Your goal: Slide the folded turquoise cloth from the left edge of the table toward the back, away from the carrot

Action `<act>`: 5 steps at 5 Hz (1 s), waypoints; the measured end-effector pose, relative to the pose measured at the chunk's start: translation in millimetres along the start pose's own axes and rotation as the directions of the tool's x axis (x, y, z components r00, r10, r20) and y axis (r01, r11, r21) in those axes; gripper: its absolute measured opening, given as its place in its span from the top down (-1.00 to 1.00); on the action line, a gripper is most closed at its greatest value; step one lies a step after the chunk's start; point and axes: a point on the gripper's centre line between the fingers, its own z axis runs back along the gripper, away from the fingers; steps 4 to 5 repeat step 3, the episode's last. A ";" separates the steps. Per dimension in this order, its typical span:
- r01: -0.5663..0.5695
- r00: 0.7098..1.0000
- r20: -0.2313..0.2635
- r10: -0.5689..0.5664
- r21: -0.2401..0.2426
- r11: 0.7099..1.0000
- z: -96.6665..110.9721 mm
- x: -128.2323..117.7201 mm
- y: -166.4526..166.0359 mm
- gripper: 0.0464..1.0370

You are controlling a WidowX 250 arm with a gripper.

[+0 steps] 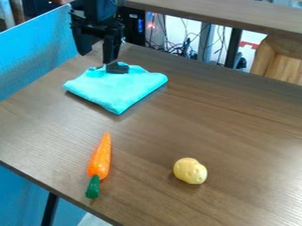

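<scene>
table (230, 123): under the cloth, reaching well past it on the camera side.
cloth (121, 88): folded, flat, its far edge just below the gripper.
gripper (98, 58): at the cloth's far edge, fingers parted.
carrot (100, 161): camera side of the cloth, narrow end toward it.
potato (190, 171): farther from the cloth, beside the carrot, apart.
dark piece (117, 68): on the cloth's far edge, by one fingertip.
</scene>
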 end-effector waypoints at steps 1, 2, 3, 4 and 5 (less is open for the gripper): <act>0.031 0.994 -0.099 -0.035 -0.041 0.999 -10.7 -26.8 -16.2 -0.93; 0.033 0.982 -0.184 -0.044 -0.064 0.997 -20.3 -49.3 -22.6 -0.93; 0.080 0.978 -0.188 -0.091 -0.067 0.995 -23.2 -60.8 -40.7 -0.93; 0.080 0.978 -0.188 -0.091 -0.067 0.995 -23.2 -60.8 -40.7 -0.93; 0.080 0.978 -0.188 -0.091 -0.067 0.995 -23.2 -60.8 -40.7 -0.93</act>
